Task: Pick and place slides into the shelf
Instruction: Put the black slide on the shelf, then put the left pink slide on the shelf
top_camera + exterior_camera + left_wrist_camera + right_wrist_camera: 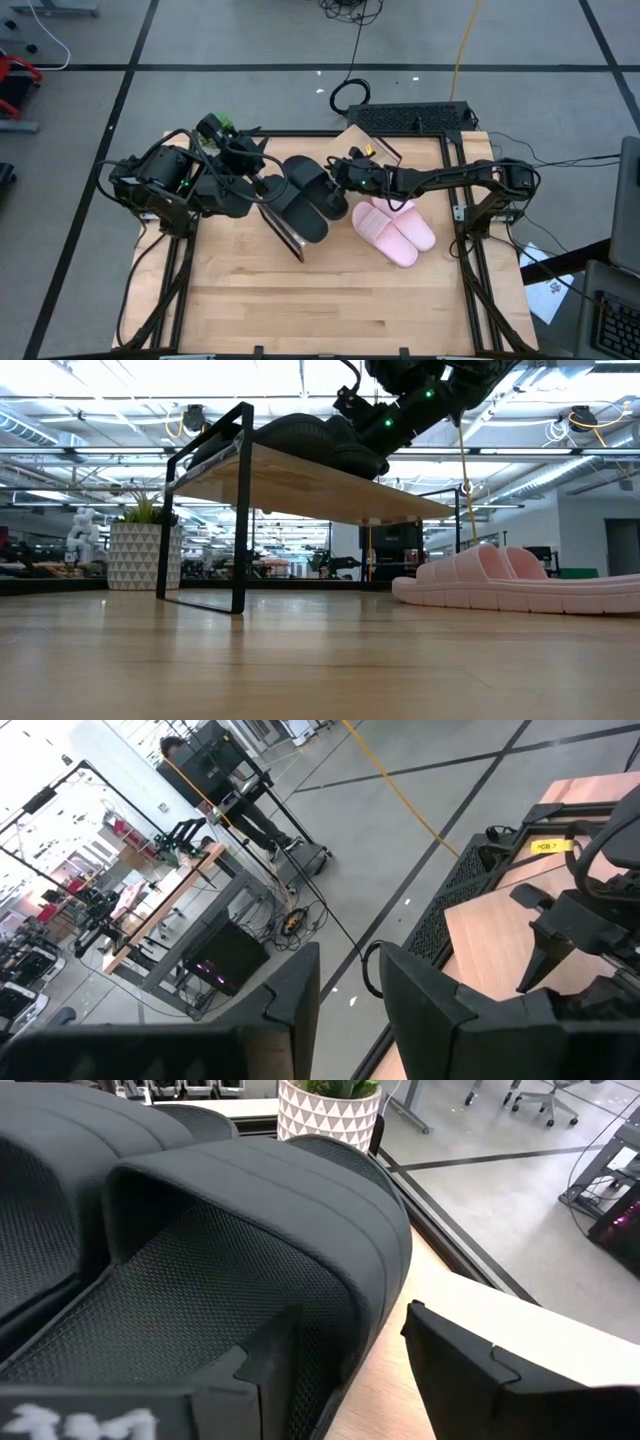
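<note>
We are parting the right gripper point(345, 1350) around the black slide's point(260, 1230) edge on the shelf point(285, 232), seemingly released, while the left gripper's point(350, 985) jaws are gaping empty, and the pink pair point(393, 230) is lying nearer our right arm.

the right arm reaches across the bench toward the middle, its right gripper point(345, 170) with fingers point(470, 1365) parted and holding nothing. the left arm sits folded at the left side, its left gripper point(262, 187) pointing inward, fingers point(425, 990) a little apart.
</note>
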Controlling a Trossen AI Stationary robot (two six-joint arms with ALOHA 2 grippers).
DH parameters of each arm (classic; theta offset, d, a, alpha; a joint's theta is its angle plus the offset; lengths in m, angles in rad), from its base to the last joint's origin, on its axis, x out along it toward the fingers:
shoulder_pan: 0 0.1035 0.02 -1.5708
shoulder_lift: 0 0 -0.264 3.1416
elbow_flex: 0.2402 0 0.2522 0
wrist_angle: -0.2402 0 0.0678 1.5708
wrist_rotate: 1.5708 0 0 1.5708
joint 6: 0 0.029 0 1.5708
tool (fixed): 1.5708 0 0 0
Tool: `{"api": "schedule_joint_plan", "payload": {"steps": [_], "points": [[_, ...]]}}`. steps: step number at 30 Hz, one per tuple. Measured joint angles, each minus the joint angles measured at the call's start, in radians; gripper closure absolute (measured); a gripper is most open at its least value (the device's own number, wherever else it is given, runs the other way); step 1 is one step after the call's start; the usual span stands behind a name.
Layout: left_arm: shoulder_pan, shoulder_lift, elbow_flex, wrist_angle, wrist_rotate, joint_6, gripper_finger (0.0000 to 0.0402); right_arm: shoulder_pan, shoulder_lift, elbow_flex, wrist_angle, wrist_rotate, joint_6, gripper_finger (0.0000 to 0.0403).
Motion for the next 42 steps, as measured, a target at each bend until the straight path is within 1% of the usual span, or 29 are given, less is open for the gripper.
{"api": "schedule_joint_plan", "payload": {"steps": [6,12,22,32,35,42], "points": [[0.000,0.000,0.000,0.000,0.002,0.001,0.0289,0.000,-0.012,0.000,-0.004,-0.022,-0.003,0.0234],[0.000,0.000,0.000,0.000,0.002,0.000,0.0289,0.000,-0.031,0.000,-0.012,-0.022,-0.009,0.0234],[0.000,0.000,0.000,0.000,0.002,0.000,0.0289,-0.001,-0.062,0.000,-0.061,-0.021,-0.011,0.0234],[0.000,0.000,0.000,0.000,0.002,-0.002,0.0289,0.004,-0.066,0.000,-0.110,-0.023,-0.011,0.0234],[0.000,0.000,0.000,0.000,0.002,-0.006,0.0289,0.008,-0.087,0.000,-0.136,-0.023,-0.011,0.0234],[0.000,0.000,0.000,0.002,0.002,-0.014,0.0289,0.008,-0.184,0.002,-0.231,-0.023,-0.032,0.0234]]}}
